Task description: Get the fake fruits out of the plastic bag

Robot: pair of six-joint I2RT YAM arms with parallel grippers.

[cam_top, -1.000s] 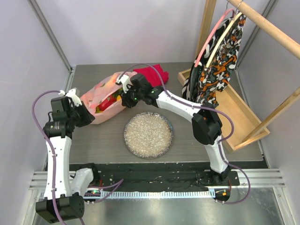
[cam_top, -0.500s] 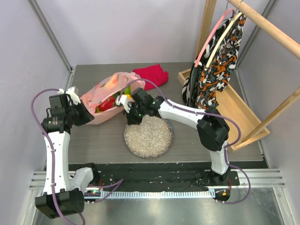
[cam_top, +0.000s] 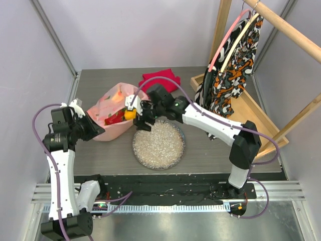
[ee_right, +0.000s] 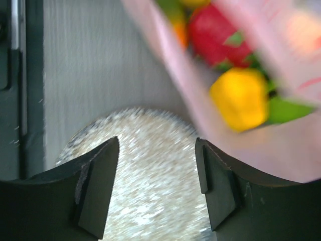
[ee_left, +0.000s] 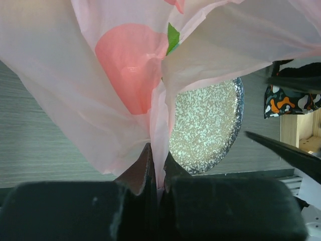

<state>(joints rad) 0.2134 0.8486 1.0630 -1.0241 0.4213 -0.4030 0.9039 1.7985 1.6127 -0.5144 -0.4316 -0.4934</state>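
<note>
Left wrist view: the left pincer [ee_left: 158, 163] is clenched on a fold of the bag [ee_left: 125, 65], which rises just ahead of it. Right wrist view: the right pincer [ee_right: 156, 148] is released and empty above the plate [ee_right: 150, 201]; the fruits [ee_right: 239, 98] lie inside the bag's mouth, ahead and to its right, a yellow one nearest.
</note>
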